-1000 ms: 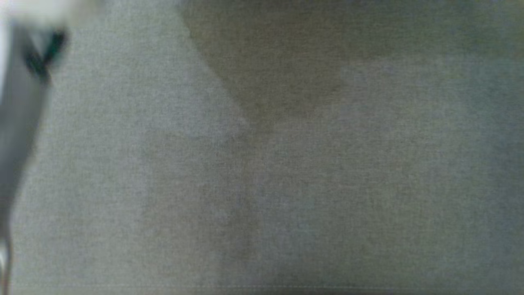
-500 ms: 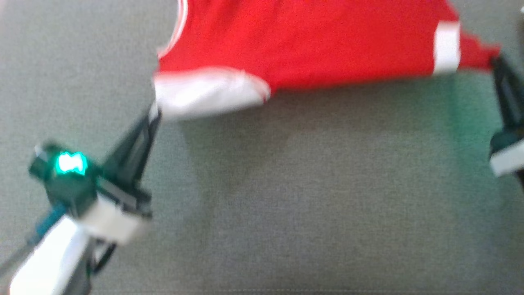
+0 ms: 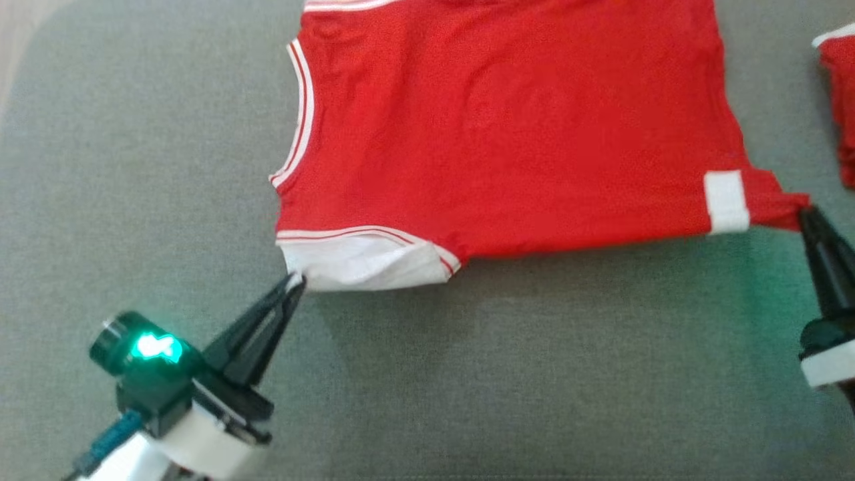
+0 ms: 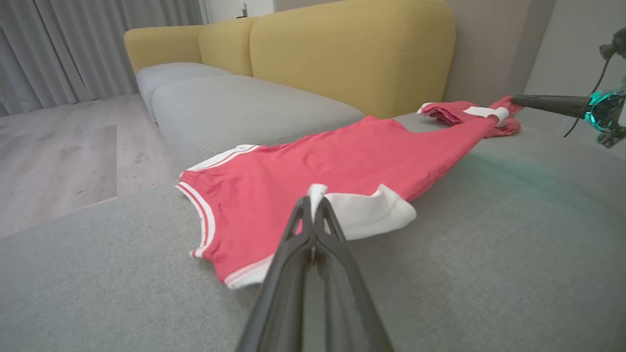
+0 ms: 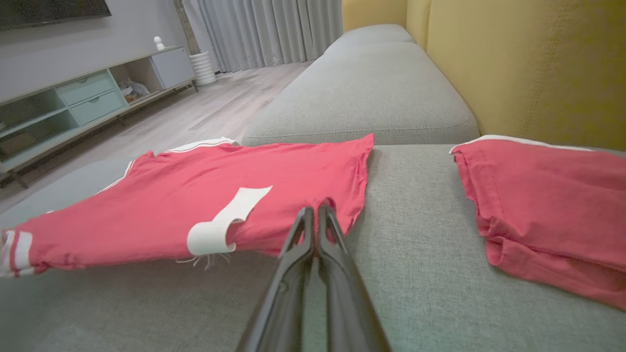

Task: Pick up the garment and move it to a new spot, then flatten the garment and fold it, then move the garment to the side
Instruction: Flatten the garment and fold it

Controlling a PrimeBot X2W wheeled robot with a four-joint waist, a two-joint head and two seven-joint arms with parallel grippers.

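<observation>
Head view | left pincer (image 3: 294, 284) clamps garment (image 3: 507, 133) white corner; right pincer (image 3: 805, 215) clamps red corner

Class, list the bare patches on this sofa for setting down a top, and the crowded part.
Free: the grey seat in front of the red top, and the seat to its left. Crowded: the narrow gap between top and folded red pile.

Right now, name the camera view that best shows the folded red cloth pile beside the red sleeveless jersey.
Right wrist view: the folded red cloth pile lies close, layers visible. Head view catches a sliver at its right edge; left wrist view shows it small, far off.
</observation>
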